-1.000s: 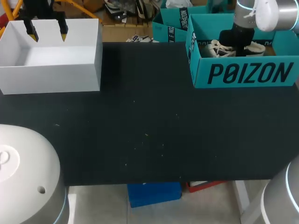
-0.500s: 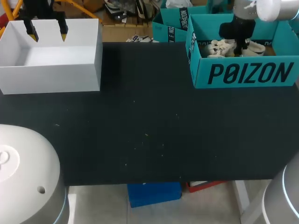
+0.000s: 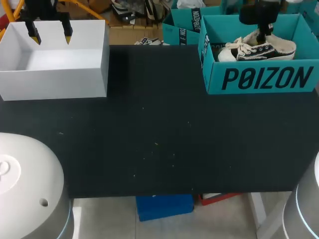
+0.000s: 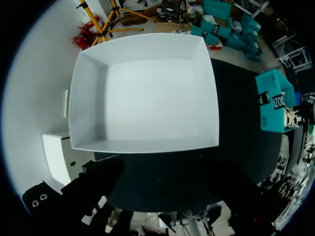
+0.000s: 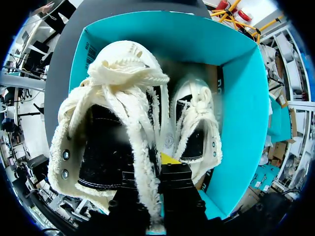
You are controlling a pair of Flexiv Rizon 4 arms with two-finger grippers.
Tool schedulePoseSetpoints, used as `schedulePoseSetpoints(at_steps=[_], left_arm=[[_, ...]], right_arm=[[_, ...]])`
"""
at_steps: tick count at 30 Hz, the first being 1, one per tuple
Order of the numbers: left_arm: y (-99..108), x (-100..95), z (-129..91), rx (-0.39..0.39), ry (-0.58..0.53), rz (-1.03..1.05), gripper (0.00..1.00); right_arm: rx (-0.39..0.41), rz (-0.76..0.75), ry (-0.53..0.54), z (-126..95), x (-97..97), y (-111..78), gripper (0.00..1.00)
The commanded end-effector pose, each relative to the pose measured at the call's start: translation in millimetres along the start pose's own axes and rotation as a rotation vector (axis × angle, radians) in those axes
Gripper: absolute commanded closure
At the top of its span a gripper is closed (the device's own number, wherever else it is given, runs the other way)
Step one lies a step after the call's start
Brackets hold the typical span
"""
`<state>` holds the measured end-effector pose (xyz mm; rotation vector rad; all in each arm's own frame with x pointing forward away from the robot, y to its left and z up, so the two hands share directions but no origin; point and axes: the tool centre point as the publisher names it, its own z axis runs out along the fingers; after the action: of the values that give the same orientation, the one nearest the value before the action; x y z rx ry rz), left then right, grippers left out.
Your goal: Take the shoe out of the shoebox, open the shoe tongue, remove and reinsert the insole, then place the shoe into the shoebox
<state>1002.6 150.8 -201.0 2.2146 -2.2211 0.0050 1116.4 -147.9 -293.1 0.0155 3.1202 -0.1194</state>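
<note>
Head view: the right arm drops vertically over the shoebox (image 3: 259,82), right gripper (image 3: 264,36) clamped on the shoe (image 3: 271,51) by its collar, shoe hanging at rim height. Left gripper (image 3: 50,34) hovers, fingers spread, above the white box (image 3: 55,79).

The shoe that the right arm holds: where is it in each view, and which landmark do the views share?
Head view: shoe at far right, over the teal shoebox's rim.
Left wrist view: a tiny pale speck beside the shoebox, too small to be sure.
Right wrist view: shoe gripped between the fingers, above the shoebox.
Shared landmark: the shoebox.
</note>
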Motion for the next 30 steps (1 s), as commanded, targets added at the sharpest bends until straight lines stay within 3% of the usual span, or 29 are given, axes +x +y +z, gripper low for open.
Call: schedulePoseSetpoints(at_steps=[1,7,14,18,23,30], left_arm=[[1,0.6,-1,-0.001,-0.003,-0.002,0.00],[1,0.6,-1,-0.001,-0.003,-0.002,0.00],[1,0.6,-1,-0.001,-0.003,-0.002,0.00],[1,0.6,-1,-0.001,-0.003,-0.002,0.00],[1,0.6,-1,-0.001,-0.003,-0.002,0.00],[1,0.6,-1,-0.001,-0.003,-0.002,0.00]], right_arm=[[0.021,0.008,-0.012,-44,1.9,-1.6,1.00],[0.059,0.025,-0.017,-78,5.3,9.7,1.00],[0.096,0.056,-0.008,-110,31.1,42.3,1.00],[0.100,0.083,-0.015,-123,53.0,63.7,1.00],[0.094,0.110,-0.041,-134,94.1,98.5,1.00],[0.050,0.072,-0.068,-127,151.3,156.0,1.00]])
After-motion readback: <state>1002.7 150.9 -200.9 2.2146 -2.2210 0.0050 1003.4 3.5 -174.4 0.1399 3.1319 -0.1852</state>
